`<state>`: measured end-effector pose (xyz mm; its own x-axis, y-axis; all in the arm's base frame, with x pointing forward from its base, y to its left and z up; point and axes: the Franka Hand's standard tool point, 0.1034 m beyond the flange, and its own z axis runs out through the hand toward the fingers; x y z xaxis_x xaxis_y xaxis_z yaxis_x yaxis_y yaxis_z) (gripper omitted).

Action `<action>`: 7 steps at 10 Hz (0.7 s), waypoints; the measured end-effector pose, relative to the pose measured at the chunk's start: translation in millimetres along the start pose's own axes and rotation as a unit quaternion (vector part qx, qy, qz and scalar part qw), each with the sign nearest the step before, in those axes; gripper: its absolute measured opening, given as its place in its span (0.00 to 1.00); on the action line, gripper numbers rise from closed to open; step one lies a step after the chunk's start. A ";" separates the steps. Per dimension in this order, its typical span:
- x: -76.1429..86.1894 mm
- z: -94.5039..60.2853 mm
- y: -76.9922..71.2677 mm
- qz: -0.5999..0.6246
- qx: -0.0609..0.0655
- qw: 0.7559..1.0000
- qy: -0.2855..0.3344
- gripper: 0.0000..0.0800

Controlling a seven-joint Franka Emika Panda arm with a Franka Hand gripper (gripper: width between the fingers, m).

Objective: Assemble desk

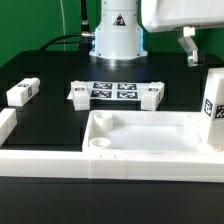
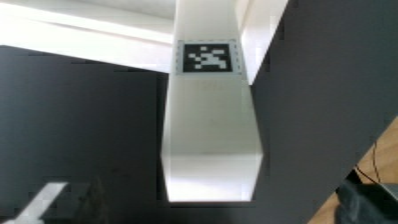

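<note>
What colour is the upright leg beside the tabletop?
White leg with a black-and-white square tag; clearest in the wrist view.

- The black table (image 1: 55,72) lay bare between the white block leg at the exterior view's left (image 1: 22,92) and the marker board (image 1: 110,91), leaving an open lane.
- Two more white block legs (image 1: 78,95) (image 1: 150,97) lay at the board's ends, closing its sides.
- The white square tray-like plastic tabletop (image 1: 150,147) filled the front, with a narrow bare strip behind it.
- A tall upright white block leg (image 1: 212,108) blocked sideways passage at the exterior view's right.
- The long white border rail (image 1: 40,165) walled the front edge.
- The white robot base (image 1: 115,35) barred the rear centre.
- In the wrist view, a white tagged block (image 2: 214,120) filled the middle, with dark table free on either side.
</note>
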<state>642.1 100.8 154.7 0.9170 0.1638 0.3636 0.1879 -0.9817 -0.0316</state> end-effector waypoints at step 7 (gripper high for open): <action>-16.5 4.1 -0.5 0.000 0.026 0.975 -0.222 0.81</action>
<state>628.3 98.9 144.9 0.9769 0.2001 -0.0752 0.1939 -0.9775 -0.0828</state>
